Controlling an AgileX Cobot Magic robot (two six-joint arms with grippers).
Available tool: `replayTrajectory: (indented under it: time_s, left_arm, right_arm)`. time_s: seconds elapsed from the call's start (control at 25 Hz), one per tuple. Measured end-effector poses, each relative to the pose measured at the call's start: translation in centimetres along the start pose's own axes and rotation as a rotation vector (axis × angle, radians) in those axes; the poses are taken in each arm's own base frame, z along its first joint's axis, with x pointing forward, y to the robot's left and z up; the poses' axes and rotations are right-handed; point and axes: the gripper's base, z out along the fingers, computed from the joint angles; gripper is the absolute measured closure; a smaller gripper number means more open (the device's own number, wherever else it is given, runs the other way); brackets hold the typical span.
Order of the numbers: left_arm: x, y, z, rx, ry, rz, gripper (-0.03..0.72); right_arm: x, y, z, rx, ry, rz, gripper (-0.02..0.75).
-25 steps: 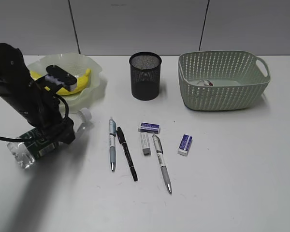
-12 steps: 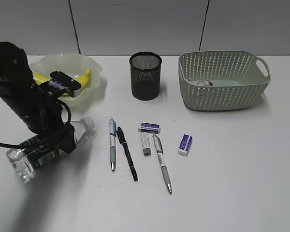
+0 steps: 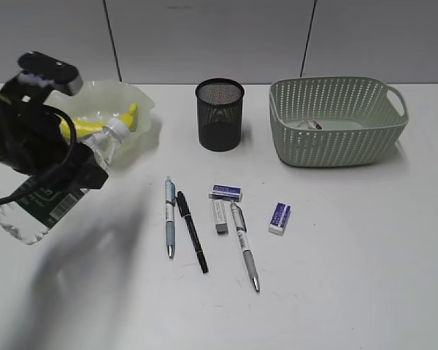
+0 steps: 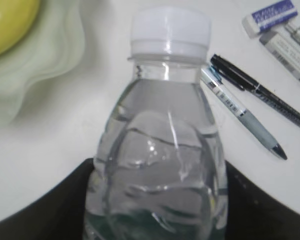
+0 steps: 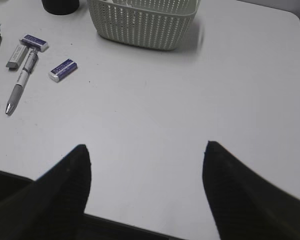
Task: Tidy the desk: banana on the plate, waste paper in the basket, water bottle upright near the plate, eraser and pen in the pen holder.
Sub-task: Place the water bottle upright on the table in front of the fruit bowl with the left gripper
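Above the desk's [image 3: 336, 292] left edge, the water bottle [image 3: 55, 189] hangs tilted, cap toward the plate [image 3: 142, 135], clamped at its labelled middle by the left gripper [image 3: 62, 179]. It is clear, ribbed plastic with a smooth white cap. Standing it up is left; the banana [image 3: 102, 124] already lies on the wavy glassy plate and the waste paper [image 3: 310, 125] in the perforated basket [image 3: 336, 120]. Three pens and three erasers lie loose before the mesh pen holder [image 3: 220, 114]. The right gripper [image 5: 145, 165] waits, jaws apart, empty.

A lab-style test bench: plain white desk [image 3: 336, 292] against bare grey wall panels [image 3: 204, 36], staged with office supplies.
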Motion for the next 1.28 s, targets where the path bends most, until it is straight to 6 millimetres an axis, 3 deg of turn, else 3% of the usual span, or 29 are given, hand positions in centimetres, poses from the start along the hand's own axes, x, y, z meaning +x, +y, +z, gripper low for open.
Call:
replayTrajectory:
  time_s: [0.16, 0.36, 0.68, 0.92, 1.12, 1.28]
  left_arm:
    - [2.4, -0.5, -2.5, -0.073, -0.194, -0.113, 0.187]
    - [4.6, -0.3, -4.2, -0.204, -0.445, -0.313, 0.187]
    - [2.7, -1.0, -5.6, -0.219, -0.761, -0.396, 0.187]
    - [0.5, -1.4, -7.3, -0.162, -1.102, -0.325, 0.187]
    - [-0.3, -1.1, -6.1, -0.175, -1.3, -0.28, 0.187]
    - [0.0, -0.9, -3.5, -0.182, -1.234, -0.28, 0.187]
  right_arm:
    - [0.0, 0.0, 0.0, 0.0, 0.0, 0.0, 0.189]
    - [0.0, 0.0, 0.0, 0.0, 0.0, 0.0, 0.188]
    - [0.0, 0.0, 0.0, 0.0, 0.0, 0.0, 0.189]
    - [0.0, 0.0, 0.0, 0.0, 0.0, 0.0, 0.189]
    - [0.0, 0.0, 0.0, 0.0, 0.0, 0.0, 0.189]
    - [0.0, 0.0, 0.0, 0.0, 0.0, 0.0, 0.188]
